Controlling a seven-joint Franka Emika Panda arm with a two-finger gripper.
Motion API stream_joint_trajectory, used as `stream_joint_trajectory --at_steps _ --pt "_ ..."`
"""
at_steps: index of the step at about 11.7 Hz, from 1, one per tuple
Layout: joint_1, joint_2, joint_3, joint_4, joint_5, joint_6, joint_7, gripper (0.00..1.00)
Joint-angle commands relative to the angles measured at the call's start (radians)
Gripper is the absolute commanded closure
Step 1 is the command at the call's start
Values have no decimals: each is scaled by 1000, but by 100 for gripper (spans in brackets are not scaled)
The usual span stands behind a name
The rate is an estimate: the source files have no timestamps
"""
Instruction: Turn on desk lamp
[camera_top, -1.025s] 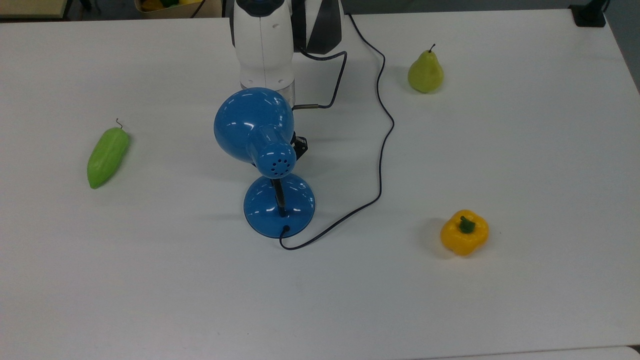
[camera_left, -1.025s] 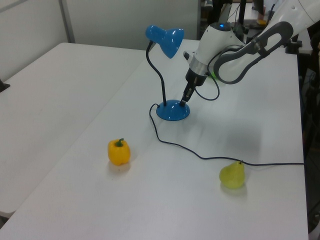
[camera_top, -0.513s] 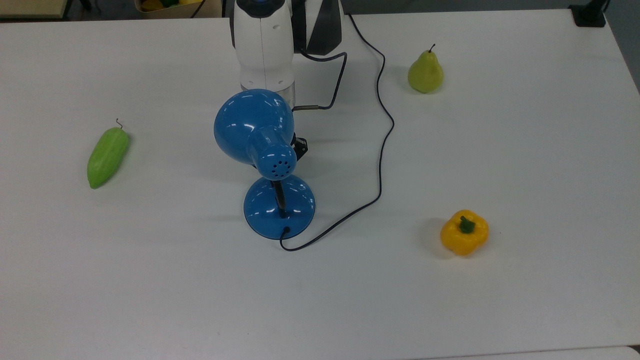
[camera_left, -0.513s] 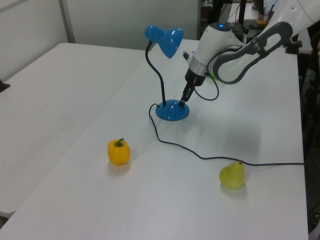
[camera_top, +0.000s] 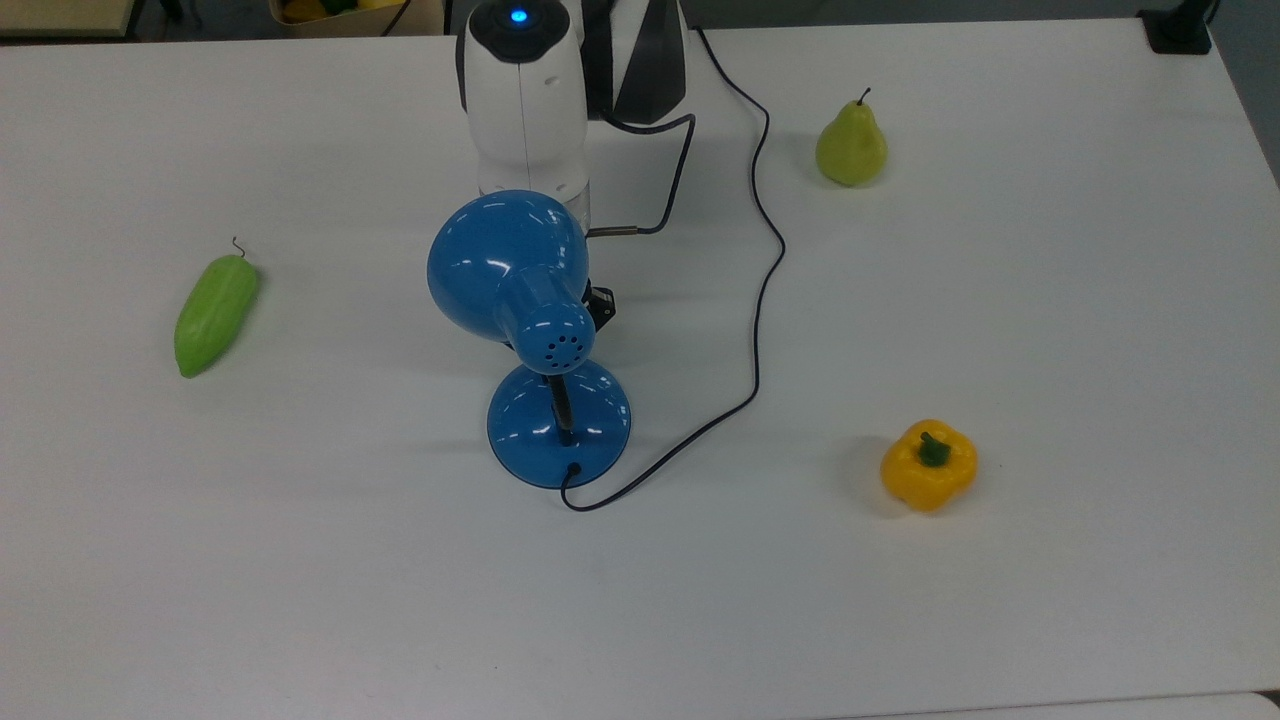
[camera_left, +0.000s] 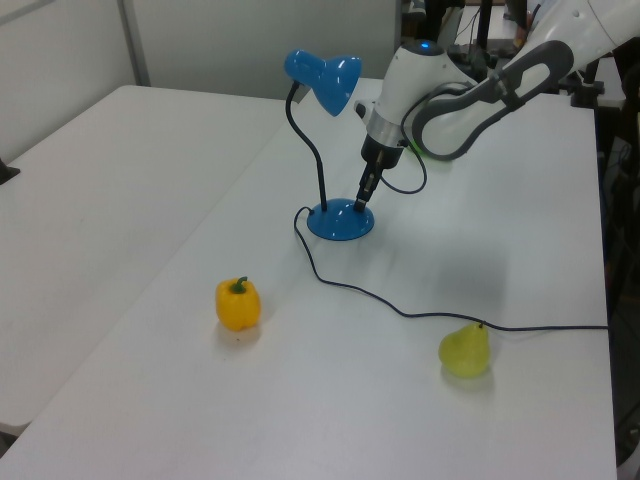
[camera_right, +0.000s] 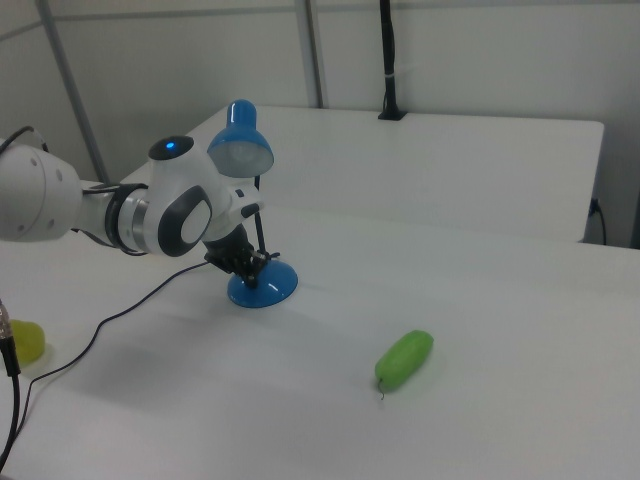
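The gripper (camera_left: 364, 196) pressed its tip on the desk lamp (camera_left: 327, 153) base's right edge in the left view; it was shut, holding nothing.

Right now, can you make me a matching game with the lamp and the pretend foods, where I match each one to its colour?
Things:
1. desk lamp
2. pear
3. bell pepper
4. long vegetable

Colours:
A. bright green
B. yellow with a green stem
C. glossy blue
D. pale yellow-green

Right pairs: 1-C, 2-D, 3-B, 4-A.
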Motion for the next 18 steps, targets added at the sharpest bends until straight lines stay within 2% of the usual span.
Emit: stream_joint_trajectory --at_steps 1,6,10,16,18 --pt "2 50 -6 67 -19 -158 -11 100" --pt "2 48 -6 76 -18 -185 -14 100" --pt "-12 -7 -6 76 -9 -237 -12 100" --pt "-18 0 -6 115 10 -202 -3 100" --pt "-15 17 -6 110 14 -138 -3 100"
